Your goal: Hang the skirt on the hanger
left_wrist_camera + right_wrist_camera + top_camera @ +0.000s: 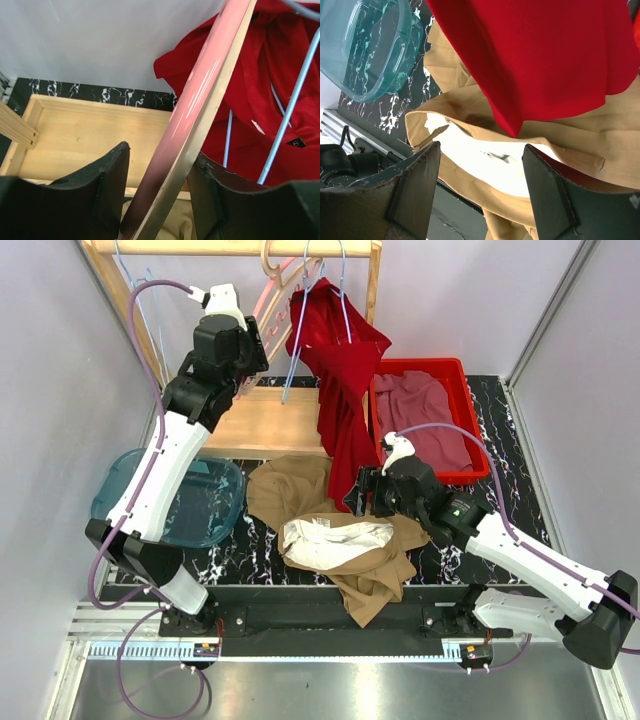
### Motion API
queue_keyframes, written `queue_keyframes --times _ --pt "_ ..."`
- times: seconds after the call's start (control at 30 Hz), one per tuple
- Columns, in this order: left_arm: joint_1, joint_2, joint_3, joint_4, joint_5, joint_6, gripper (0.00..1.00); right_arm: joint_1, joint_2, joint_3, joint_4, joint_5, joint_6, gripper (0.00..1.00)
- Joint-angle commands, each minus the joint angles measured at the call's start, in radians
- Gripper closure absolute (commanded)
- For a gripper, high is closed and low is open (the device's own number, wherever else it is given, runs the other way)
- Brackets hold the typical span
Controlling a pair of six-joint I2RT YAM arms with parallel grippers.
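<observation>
We count two arms, three garments, two containers and one wooden clothes rail (200, 248) across the top of the overhead view.

The tan woven skirt with a cream lining (365, 580) lies crumpled at the lower centre of the black marble-patterned table (500, 410), not on any hanger. The lining shows as a pale, smooth oval on top of the coarser tan cloth.

A red, smooth-looking garment (345, 400) hangs from a thin pale blue wire hanger (290, 110) at upper centre, and its lower end drapes down over the skirt's upper edge. A mauve cloth (420, 405) lies bunched in the red plastic crate (425, 366) at right. A translucent teal plastic tub (130, 480) sits at left.

More wire hangers hang from the rail; we cannot count them surely.

The left gripper (161, 151) is raised at the upper left with its jaws parted around the flat, glossy pink hanger (200, 95). The hanger lies against one finger, with a gap at the other.

The right gripper (481, 146) hovers over the skirt at centre, jaws wide apart and holding nothing, just right of the red garment's hanging tip.
</observation>
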Motion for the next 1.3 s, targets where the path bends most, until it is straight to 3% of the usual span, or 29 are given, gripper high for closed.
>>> queue_keyframes --times 0.0,0.2,0.33,0.4,0.7,0.8,0.9,0.93,1.07,1.27 --pt "0.015 0.005 -0.016 0.021 -0.003 -0.01 0.51 -0.005 0.004 0.017 0.026 -0.015 0.007 0.26" --pt "0.041 -0.043 -0.05 0.013 -0.064 -0.045 0.64 -0.005 0.016 0.022 0.023 -0.017 0.007 0.26" --pt "0.069 -0.092 -0.094 0.007 -0.073 -0.056 0.82 -0.006 0.024 0.029 0.023 -0.018 0.007 0.26" --pt "0.087 -0.107 -0.113 0.001 -0.084 -0.052 0.87 -0.005 0.025 0.035 0.024 -0.022 0.007 0.26" --pt "0.193 -0.239 -0.238 -0.027 -0.112 -0.067 0.86 -0.005 0.053 0.062 0.026 -0.045 0.002 0.27" --pt "0.215 -0.268 -0.232 -0.042 -0.112 -0.064 0.78 -0.005 0.061 0.06 0.03 -0.052 0.005 0.27" --pt "0.216 -0.273 -0.2 -0.048 -0.096 -0.045 0.56 -0.003 0.065 0.059 0.035 -0.06 0.01 0.27" --pt "0.216 -0.27 -0.188 -0.053 -0.092 -0.033 0.39 -0.005 0.065 0.057 0.037 -0.061 0.013 0.27" --pt "0.218 -0.238 -0.108 -0.067 -0.076 -0.006 0.23 -0.005 0.056 0.055 0.037 -0.064 0.017 0.27" --pt "0.219 -0.213 -0.044 -0.077 -0.053 0.002 0.12 -0.005 0.042 0.046 0.037 -0.06 0.024 0.28"
